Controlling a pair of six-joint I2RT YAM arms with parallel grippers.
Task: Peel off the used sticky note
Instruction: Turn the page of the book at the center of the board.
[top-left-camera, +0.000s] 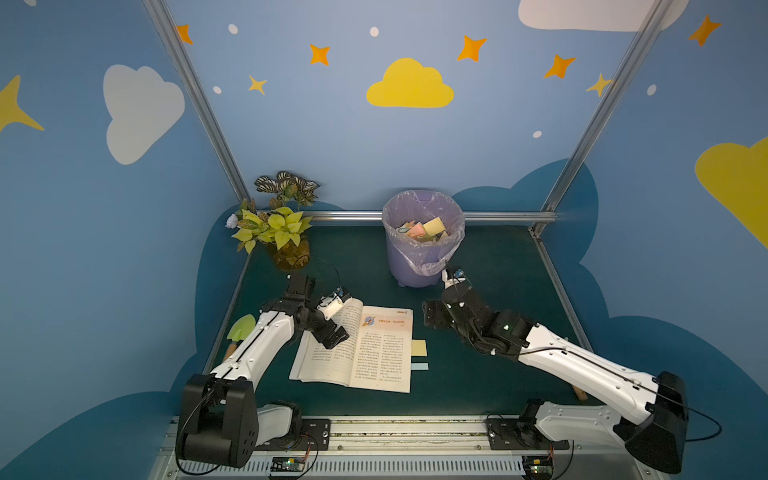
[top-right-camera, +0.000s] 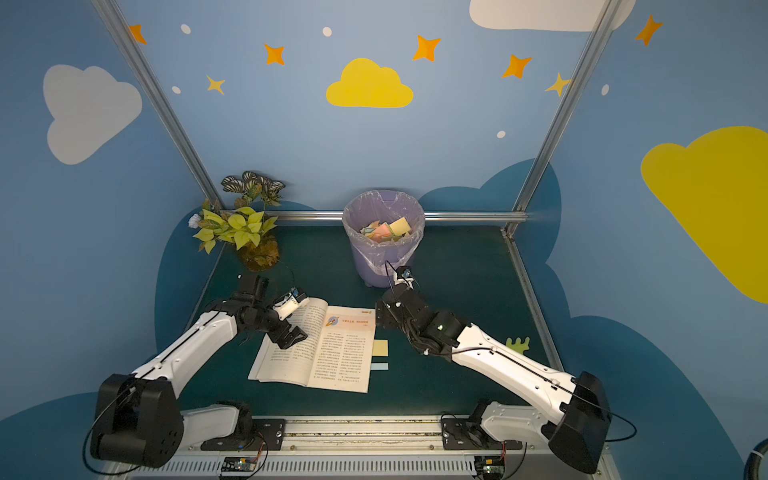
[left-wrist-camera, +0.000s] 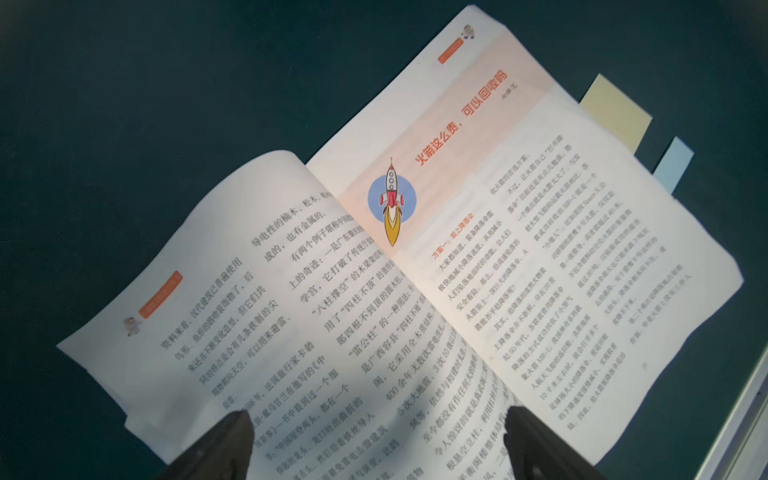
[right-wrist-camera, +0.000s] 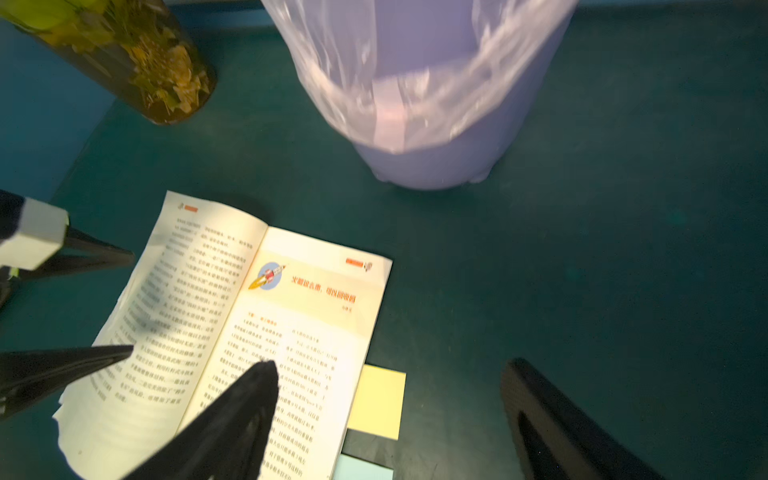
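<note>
At the far left edge of the green table (top-left-camera: 498, 257) I see a light green toy trowel (top-left-camera: 242, 328), partly hidden by my left arm. Beyond it, in the far left corner, stands a leafy plant in a glass vase (top-left-camera: 286, 232).

My left gripper (top-left-camera: 334, 334) hangs over the left page of the open book (top-left-camera: 361, 349). In its wrist view the gripper (left-wrist-camera: 378, 436) has both fingers (left-wrist-camera: 224, 440) spread wide with only printed page between them, so it grips nothing. The tips do not touch the paper.

The book lies flat near the middle of the table, and its right page carries a rocket drawing. Two notes poke out from under that page's right edge: a yellow sticky note (top-left-camera: 419, 348) and, just nearer to me, a narrower blue sticky note (top-left-camera: 419, 366). Both are stuck in place and neither gripper touches them.

Past the book, at the far middle, stands a purple bin (top-left-camera: 422, 241) with a clear liner and coloured paper scraps inside.

My right gripper (top-left-camera: 432, 318) sits just right of the book's far right corner, between the bin and the notes. In its wrist view the gripper (right-wrist-camera: 390, 365) is gaping wide and empty.

A small green toy (top-right-camera: 517, 345) rake shows beside my right arm in a top view.
</note>
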